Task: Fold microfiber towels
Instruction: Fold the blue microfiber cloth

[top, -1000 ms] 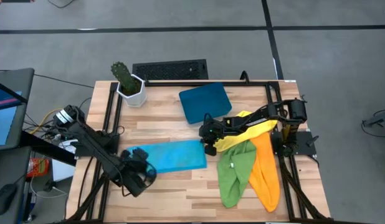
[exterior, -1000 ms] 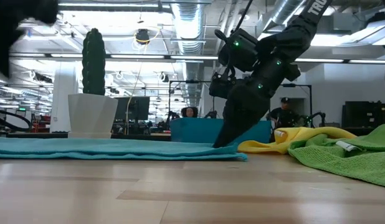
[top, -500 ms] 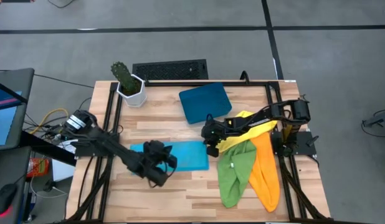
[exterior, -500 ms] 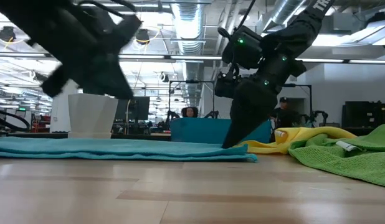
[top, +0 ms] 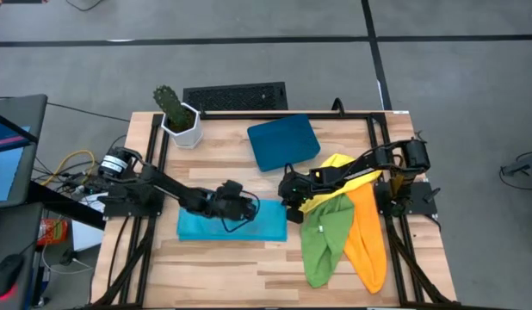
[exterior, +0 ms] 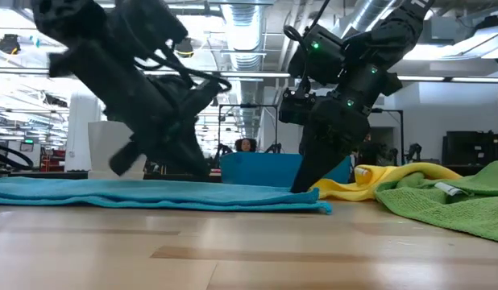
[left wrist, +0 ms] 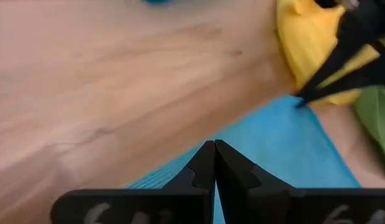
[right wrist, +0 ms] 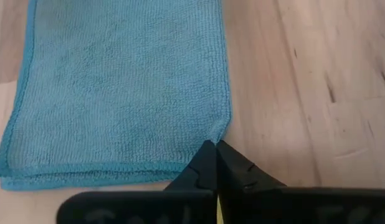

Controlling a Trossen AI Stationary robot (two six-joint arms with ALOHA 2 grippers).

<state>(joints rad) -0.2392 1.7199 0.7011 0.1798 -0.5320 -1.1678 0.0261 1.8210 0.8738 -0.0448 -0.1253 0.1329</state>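
Blue towel (top: 232, 226) flat on table (top: 249, 267) centre-front, doubled layers at one edge in right wrist view: judged partly folded, further fold likely left. Left gripper (top: 245, 208) over towel, fingers clenched, empty. Right gripper (top: 291, 205) pinching towel's corner, fingers closed. Yellow towel (top: 335, 185), green towel (top: 324, 237), orange towel (top: 367, 237) heaped beside it, unfolded. Yellow one partly hidden under right arm; pinch point itself hard to see
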